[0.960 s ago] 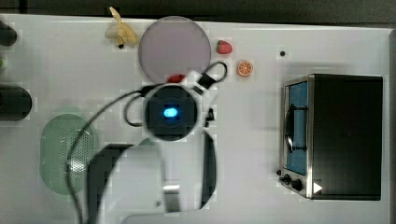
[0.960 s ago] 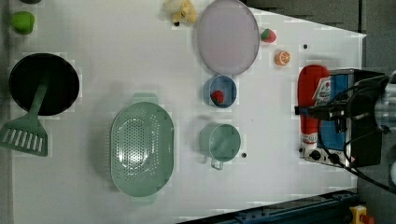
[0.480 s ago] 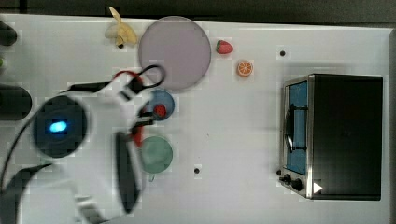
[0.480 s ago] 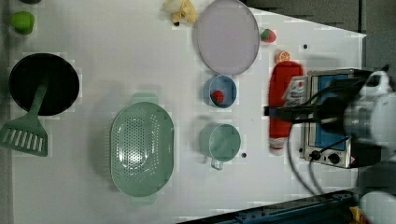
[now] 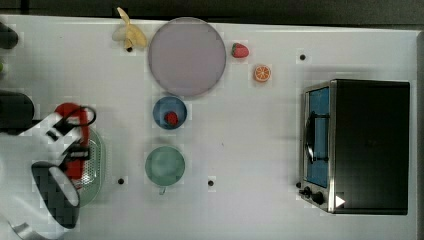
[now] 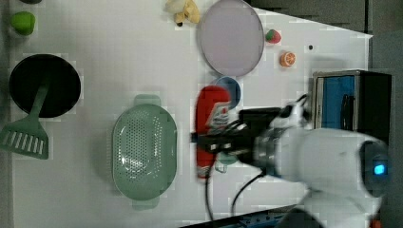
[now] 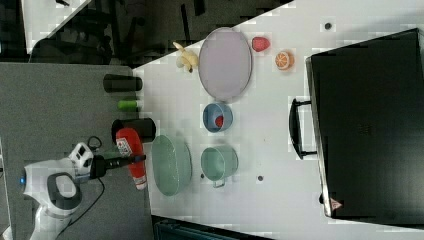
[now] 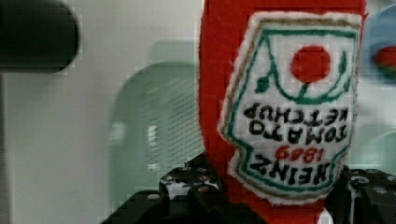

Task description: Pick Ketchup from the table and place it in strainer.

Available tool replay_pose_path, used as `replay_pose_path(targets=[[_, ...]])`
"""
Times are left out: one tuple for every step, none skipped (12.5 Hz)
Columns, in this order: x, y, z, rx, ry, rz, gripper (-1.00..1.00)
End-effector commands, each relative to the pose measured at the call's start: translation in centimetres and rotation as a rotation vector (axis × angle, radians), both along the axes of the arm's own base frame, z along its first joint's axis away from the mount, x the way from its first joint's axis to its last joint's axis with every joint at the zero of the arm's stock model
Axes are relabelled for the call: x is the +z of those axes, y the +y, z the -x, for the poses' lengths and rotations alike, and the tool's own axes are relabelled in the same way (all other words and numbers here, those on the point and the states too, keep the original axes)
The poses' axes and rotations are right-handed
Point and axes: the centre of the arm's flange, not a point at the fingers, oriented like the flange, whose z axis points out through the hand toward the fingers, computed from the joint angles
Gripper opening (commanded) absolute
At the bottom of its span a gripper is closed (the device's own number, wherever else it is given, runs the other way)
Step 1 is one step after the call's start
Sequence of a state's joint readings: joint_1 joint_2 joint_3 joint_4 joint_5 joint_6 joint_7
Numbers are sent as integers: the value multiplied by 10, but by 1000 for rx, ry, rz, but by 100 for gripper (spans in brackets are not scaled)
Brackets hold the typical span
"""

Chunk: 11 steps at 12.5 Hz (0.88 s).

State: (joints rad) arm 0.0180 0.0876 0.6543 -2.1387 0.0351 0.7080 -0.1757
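Note:
The Ketchup (image 6: 211, 124), a red bottle with a white label, hangs above the table with my gripper (image 6: 214, 141) shut around its lower half. The left view puts it just to the right of the strainer (image 6: 144, 151), a pale green oval basket with a dotted bottom. Seen in the top view, the Ketchup (image 5: 75, 137) and my arm overlap the strainer (image 5: 96, 167). The right view has the Ketchup (image 7: 131, 155) just left of the strainer (image 7: 171, 165). Close up in the wrist view, the Ketchup (image 8: 280, 107) stands between my dark fingers (image 8: 196, 193), with the strainer (image 8: 154, 130) behind it.
A blue bowl (image 5: 169, 113) holding a small red fruit and a green cup (image 5: 165, 165) stand right of the strainer in the top view. Beyond are a grey-lilac plate (image 5: 187, 56), strawberry (image 5: 239, 50), orange slice (image 5: 262, 73), banana (image 5: 129, 35) and toaster oven (image 5: 360, 145). A black pan (image 6: 45, 85) and green spatula (image 6: 26, 135) lie nearby.
My arm has carried the Ketchup from above the middle of the table, leftward in the top and left views, to the strainer's side. The grip has stayed shut.

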Motion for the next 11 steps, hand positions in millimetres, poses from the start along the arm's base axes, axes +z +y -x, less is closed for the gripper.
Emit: replay_pose_path(targets=[[-25,29,11,-216,42,-51,16],[-39,38,14,-219,48,-62,16],[-53,44,14,-206,42,-70,16],[-66,46,11,-194,32,-83,16],[-80,47,9,-198,40,-90,16],[-92,48,8,-211,57,-103,16],[-100,48,7,-226,69,-113,24],[-108,47,7,-230,83,-111,45],[-111,46,5,-235,87,-112,66],[-110,44,3,-240,82,-115,89],[-107,44,2,-241,74,-117,100]])
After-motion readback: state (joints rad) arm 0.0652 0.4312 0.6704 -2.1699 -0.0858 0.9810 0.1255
